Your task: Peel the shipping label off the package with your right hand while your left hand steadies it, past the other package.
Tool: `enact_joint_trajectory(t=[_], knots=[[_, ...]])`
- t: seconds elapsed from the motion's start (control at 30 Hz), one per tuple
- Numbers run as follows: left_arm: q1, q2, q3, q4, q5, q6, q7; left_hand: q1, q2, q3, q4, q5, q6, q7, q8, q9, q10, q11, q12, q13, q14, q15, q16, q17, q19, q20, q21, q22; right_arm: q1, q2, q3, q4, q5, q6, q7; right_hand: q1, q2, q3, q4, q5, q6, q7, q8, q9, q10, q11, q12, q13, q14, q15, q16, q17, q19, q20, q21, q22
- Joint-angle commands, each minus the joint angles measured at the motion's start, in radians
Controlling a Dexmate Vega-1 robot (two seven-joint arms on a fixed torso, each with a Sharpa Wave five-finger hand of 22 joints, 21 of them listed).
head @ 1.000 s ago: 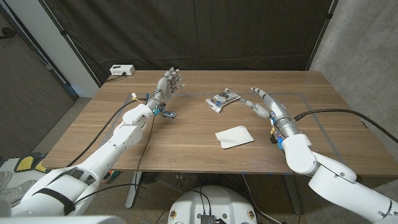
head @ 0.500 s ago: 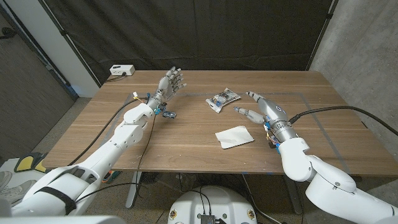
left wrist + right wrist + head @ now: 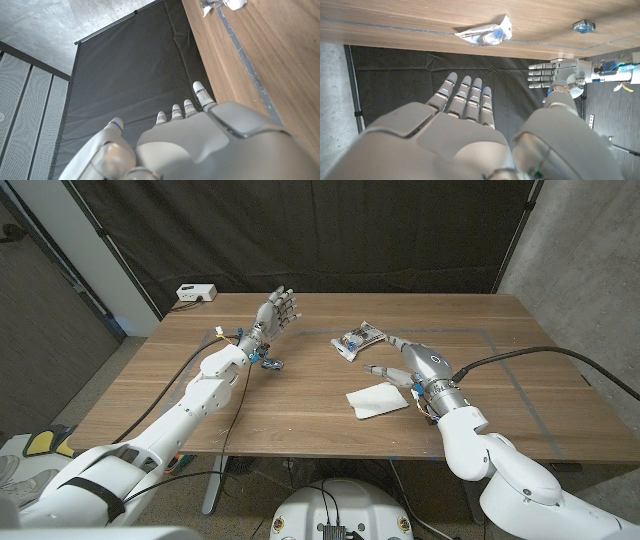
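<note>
Right hand [image 3: 412, 366] shifted left — now apparently over white package [image 3: 376, 401].

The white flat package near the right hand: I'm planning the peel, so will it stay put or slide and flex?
The white package lies thin and flat on the smooth wooden table, so it probably slides easily when pushed. Its slightly lifted corner suggests it is light and floppy, likely bending under the right hand unless pinned.

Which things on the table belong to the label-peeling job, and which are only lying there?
Belong to the job:
white package
crinkly package
right hand
left hand

Only lying there:
small blue object
white box
</note>
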Motion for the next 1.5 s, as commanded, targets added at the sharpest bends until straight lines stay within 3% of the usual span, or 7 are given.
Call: enact_joint_trajectory(t=[0.03,0.63,0.93,1.07,1.3,1.43,1.5], knots=[[-0.012,-0.005,0.005,0.012,0.003,0.006,-0.010,0.012,0.043,0.003,-0.004,0.006,-0.091,-0.009,-0.003,0.005,-0.026,0.008,-0.001,0.005,-0.027,0.005,0.000,0.002,-0.150,0.005,-0.001,0.003,0.050,0.031,-0.117,0.005,-0.156,-0.108,0.136,0.012,0.005,-0.003,0.005,0.015,-0.017,0.007,-0.010,0.005,-0.014,0.009,-0.002,0.007,-0.004,-0.029,0.007,0.014,-0.016,0.007,-0.006,0.008],[-0.044,-0.025,0.013,0.063,0.005,0.002,-0.035,0.014,0.043,0.003,-0.003,0.006,-0.089,-0.008,-0.006,0.005,-0.026,0.010,-0.005,0.006,-0.028,0.006,-0.004,0.003,-0.149,0.007,-0.004,0.003,0.055,0.092,-0.152,0.071,-0.202,-0.117,0.193,0.035,0.024,-0.009,0.018,0.048,-0.032,0.030,-0.013,0.009,-0.014,0.033,0.006,0.023,-0.017,-0.012,0.018,0.044,-0.045,0.027,-0.015,0.015],[-0.069,-0.036,0.015,0.102,0.006,-0.001,-0.056,0.014,0.043,0.003,-0.003,0.006,-0.088,-0.009,-0.007,0.005,-0.024,0.009,-0.006,0.006,-0.029,0.006,-0.006,0.003,-0.149,0.007,-0.005,0.003,0.051,0.128,-0.169,0.105,-0.231,-0.116,0.178,0.100,0.054,0.005,0.010,0.084,0.016,-0.010,0.005,0.012,0.046,-0.022,0.041,0.040,0.069,-0.061,0.068,0.071,-0.024,0.015,-0.002,0.025],[-0.084,-0.042,0.016,0.127,0.005,-0.001,-0.070,0.013,0.043,0.003,-0.002,0.006,-0.087,-0.008,-0.007,0.006,-0.025,0.011,-0.007,0.006,-0.029,0.006,-0.006,0.004,-0.149,0.006,-0.006,0.004,0.054,0.138,-0.171,0.111,-0.223,-0.122,0.201,0.093,0.039,-0.021,0.018,0.086,0.027,-0.018,0.007,0.012,0.053,-0.036,0.042,0.050,0.116,-0.099,0.116,0.100,-0.004,0.003,0.013,0.037],[-0.106,-0.052,0.015,0.166,0.006,-0.008,-0.088,0.013,0.044,0.002,-0.002,0.006,-0.088,-0.008,-0.009,0.006,-0.024,0.011,-0.008,0.006,-0.029,0.005,-0.008,0.004,-0.145,0.004,-0.006,0.004,0.073,0.164,-0.196,0.134,-0.230,-0.156,0.238,0.078,0.022,-0.050,0.028,0.082,0.034,-0.027,0.007,0.013,0.053,-0.044,0.040,0.058,0.130,-0.107,0.151,0.130,0.005,-0.008,0.025,0.052],[-0.126,-0.064,0.016,0.203,0.005,-0.012,-0.107,0.013,0.044,0.002,-0.001,0.007,-0.087,-0.008,-0.009,0.006,-0.024,0.010,-0.009,0.006,-0.029,0.006,-0.009,0.004,-0.146,0.005,-0.007,0.004,0.087,0.182,-0.210,0.147,-0.233,-0.187,0.255,0.086,0.029,-0.067,0.032,0.085,0.027,-0.027,0.000,0.013,0.013,-0.033,0.023,0.067,0.083,-0.077,0.177,0.177,-0.033,0.013,0.025,0.074],[-0.137,-0.071,0.018,0.223,0.006,-0.017,-0.118,0.013,0.044,0.002,-0.001,0.007,-0.087,-0.008,-0.009,0.006,-0.025,0.013,-0.010,0.006,-0.029,0.006,-0.009,0.004,-0.146,0.005,-0.007,0.004,0.093,0.192,-0.220,0.155,-0.241,-0.207,0.257,0.101,0.047,-0.083,0.036,0.092,0.003,-0.014,-0.013,0.014,-0.056,0.007,-0.003,0.080,0.005,-0.042,0.203,0.236,-0.082,0.038,0.025,0.103]])
